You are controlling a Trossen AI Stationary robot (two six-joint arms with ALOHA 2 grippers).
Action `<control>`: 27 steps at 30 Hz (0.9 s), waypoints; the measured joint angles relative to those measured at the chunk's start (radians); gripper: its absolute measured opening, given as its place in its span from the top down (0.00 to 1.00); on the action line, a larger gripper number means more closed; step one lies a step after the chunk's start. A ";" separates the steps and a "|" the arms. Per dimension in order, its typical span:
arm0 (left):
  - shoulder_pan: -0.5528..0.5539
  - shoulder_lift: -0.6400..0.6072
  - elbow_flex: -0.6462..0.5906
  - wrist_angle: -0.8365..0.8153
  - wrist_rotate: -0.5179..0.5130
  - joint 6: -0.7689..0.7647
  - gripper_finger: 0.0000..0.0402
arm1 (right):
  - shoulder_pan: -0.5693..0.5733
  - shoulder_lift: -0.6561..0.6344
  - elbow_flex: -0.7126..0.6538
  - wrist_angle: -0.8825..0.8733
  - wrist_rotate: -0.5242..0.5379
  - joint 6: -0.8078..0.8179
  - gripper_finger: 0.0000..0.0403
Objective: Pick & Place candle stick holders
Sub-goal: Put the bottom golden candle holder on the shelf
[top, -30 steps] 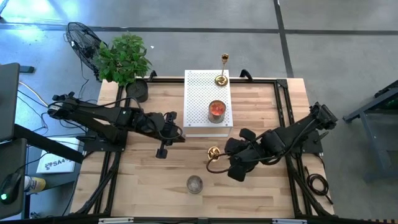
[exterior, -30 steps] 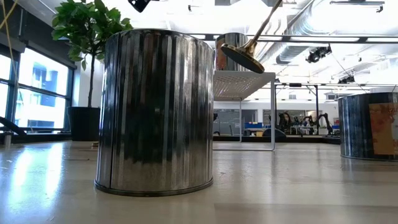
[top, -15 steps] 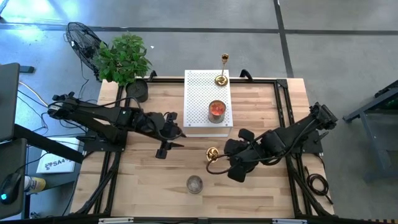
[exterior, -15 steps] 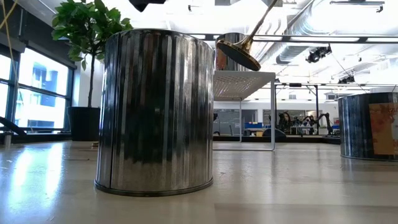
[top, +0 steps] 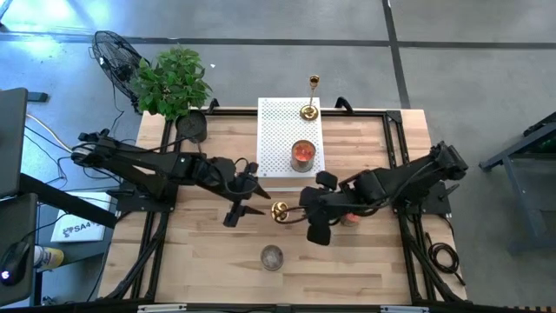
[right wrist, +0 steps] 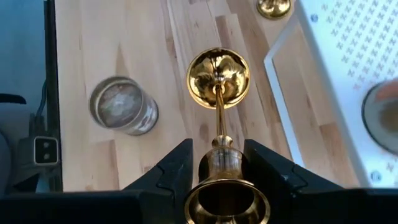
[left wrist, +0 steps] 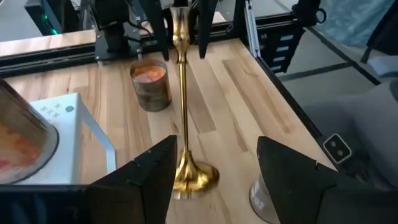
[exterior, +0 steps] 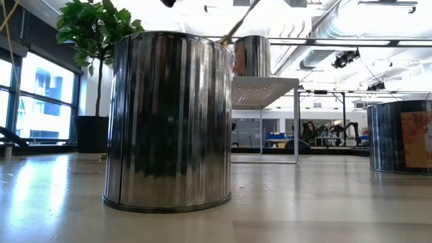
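Above the table's middle, the right gripper (top: pixel 306 211) holds a brass candle stick holder (top: pixel 280 211) clamped by its cup end — base (flared, shiny) toward the left gripper (top: pixel 249 196), whose jaws stand apart just beside it. Another holder (top: pixel 308 110) stands on the white perforated stand (top: pixel 278 143).

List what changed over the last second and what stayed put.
The right gripper carried its candlestick toward the left gripper, which opened its jaws. The candlestick on the white stand, the candle jar and the tin stayed put.
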 joint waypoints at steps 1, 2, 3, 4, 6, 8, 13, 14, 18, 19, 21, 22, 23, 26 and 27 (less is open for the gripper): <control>0.000 0.005 0.000 -0.003 0.000 0.000 0.46 | -0.004 0.001 0.000 0.011 -0.001 -0.010 0.70; 0.000 0.012 0.000 -0.010 0.000 0.000 0.46 | -0.008 0.002 0.000 0.021 -0.003 -0.023 0.70; 0.000 0.021 0.000 -0.006 0.000 0.000 0.46 | -0.012 0.003 0.000 0.031 -0.006 -0.034 0.70; 0.000 0.028 0.000 -0.004 -0.001 0.000 0.46 | -0.017 0.003 0.000 0.047 -0.013 -0.049 0.70; 0.000 0.043 0.000 -0.004 -0.001 0.000 0.46 | -0.025 0.003 0.000 0.086 -0.027 -0.074 0.70; 0.000 0.060 0.000 0.015 -0.001 0.000 0.46 | -0.032 0.003 0.000 0.105 -0.028 -0.096 0.70; 0.000 0.096 0.000 0.121 0.000 -0.046 0.46 | -0.055 0.003 0.000 0.125 -0.027 -0.128 0.70; 0.000 0.101 0.000 0.139 0.001 -0.064 0.46 | -0.057 0.003 0.000 0.129 -0.027 -0.132 0.70; 0.000 0.110 0.000 0.152 -0.008 -0.079 0.46 | -0.056 0.003 0.000 0.146 -0.037 -0.144 0.70; 0.000 0.110 0.000 0.154 -0.017 -0.079 0.46 | -0.056 0.003 0.000 0.149 -0.045 -0.146 0.70; 0.000 0.110 0.000 0.155 -0.027 -0.079 0.46 | -0.056 0.003 0.000 0.157 -0.053 -0.146 0.70; 0.000 0.110 0.000 0.154 -0.032 -0.079 0.46 | -0.056 0.003 0.000 0.160 -0.052 -0.147 0.70; 0.000 0.110 0.000 0.154 -0.036 -0.080 0.46 | -0.056 0.003 0.000 0.161 -0.051 -0.150 0.70; 0.000 0.110 0.000 0.158 -0.040 -0.078 0.46 | -0.057 0.003 0.000 0.170 -0.048 -0.160 0.70; 0.000 0.110 0.000 0.161 -0.047 -0.075 0.46 | -0.058 0.003 0.000 0.174 -0.047 -0.160 0.70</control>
